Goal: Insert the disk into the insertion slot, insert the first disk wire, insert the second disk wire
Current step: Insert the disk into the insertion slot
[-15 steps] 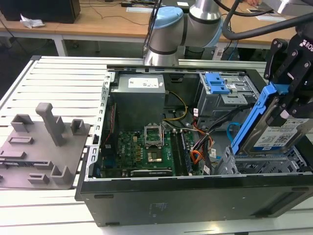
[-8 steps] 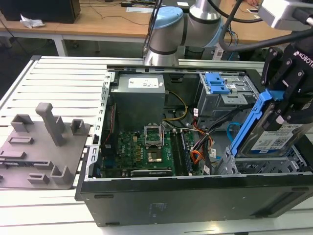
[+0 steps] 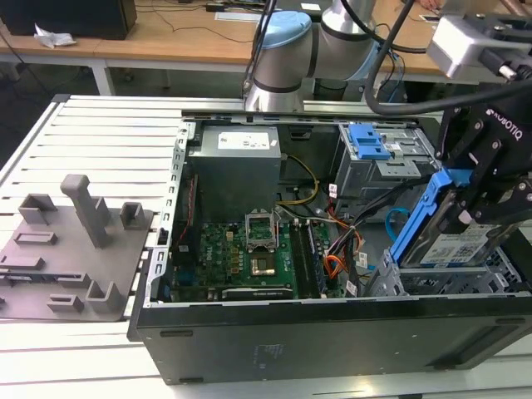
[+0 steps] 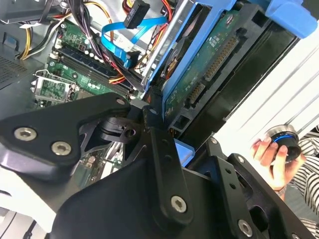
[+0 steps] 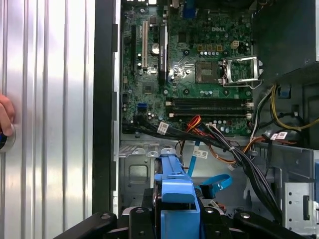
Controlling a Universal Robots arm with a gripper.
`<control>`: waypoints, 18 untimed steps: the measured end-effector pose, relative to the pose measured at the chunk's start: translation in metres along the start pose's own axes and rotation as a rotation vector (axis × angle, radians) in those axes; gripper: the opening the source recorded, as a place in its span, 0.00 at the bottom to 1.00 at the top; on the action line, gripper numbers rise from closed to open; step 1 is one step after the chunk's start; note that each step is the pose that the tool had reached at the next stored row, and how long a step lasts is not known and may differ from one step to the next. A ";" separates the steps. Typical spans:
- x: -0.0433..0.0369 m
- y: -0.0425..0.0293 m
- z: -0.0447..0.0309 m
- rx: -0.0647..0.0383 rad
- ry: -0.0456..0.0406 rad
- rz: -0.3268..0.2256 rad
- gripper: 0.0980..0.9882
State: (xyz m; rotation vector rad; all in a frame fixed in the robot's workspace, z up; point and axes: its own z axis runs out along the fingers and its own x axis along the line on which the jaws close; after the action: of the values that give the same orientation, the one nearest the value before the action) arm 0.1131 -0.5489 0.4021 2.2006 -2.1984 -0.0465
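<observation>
My gripper (image 3: 472, 208) is shut on the disk (image 3: 455, 243), a silver drive with a white label in a bright blue caddy (image 3: 418, 218). The disk hangs tilted at the exterior view's right, just over the insertion slot (image 3: 453, 281), a silver-grey perforated cage at the near right corner of the open computer case. In the second wrist view the disk's green circuit board (image 4: 209, 64) sits between my fingers (image 4: 158, 130). The first wrist view has the blue caddy (image 5: 175, 186) above the cage floor (image 5: 137, 172). The second disk wire (image 4: 124, 35), light blue with a black connector, lies loose beside the cage (image 5: 215, 182).
A grey cage with a blue latch (image 3: 368, 143) stands behind the slot. Orange and black cables (image 3: 335, 264) run between the motherboard (image 3: 241, 249) and the cages. A grey fixture plate (image 3: 75, 241) lies left of the case. A person's hand (image 4: 266, 149) holds a round black device beside the case.
</observation>
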 end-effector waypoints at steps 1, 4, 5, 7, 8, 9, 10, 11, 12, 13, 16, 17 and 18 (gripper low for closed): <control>0.0000 -0.0001 0.0026 0.000 0.0000 0.000 0.30; -0.0001 -0.0002 0.0054 0.000 0.0002 0.000 0.30; 0.0000 -0.0002 0.0056 0.000 0.0001 0.000 0.30; 0.0000 -0.0003 0.0057 0.000 0.0002 0.000 0.30; 0.0000 -0.0002 0.0057 0.000 0.0002 0.000 0.30; 0.0000 -0.0003 0.0058 0.000 0.0001 0.000 0.30; 0.0000 -0.0003 0.0058 0.000 0.0001 0.000 0.30; 0.0000 -0.0002 0.0058 0.000 0.0000 0.000 0.30; 0.0000 -0.0002 0.0059 0.000 0.0000 0.000 0.31; 0.0000 -0.0002 0.0058 0.000 0.0002 0.000 0.31; 0.0000 -0.0003 0.0060 0.000 0.0001 0.000 0.38; 0.0000 -0.0003 0.0060 0.000 -0.0001 0.000 0.38; 0.0000 -0.0003 0.0060 0.000 0.0000 0.000 0.38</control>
State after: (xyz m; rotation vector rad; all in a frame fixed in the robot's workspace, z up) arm 0.1131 -0.5489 0.3961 2.2005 -2.1982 -0.0467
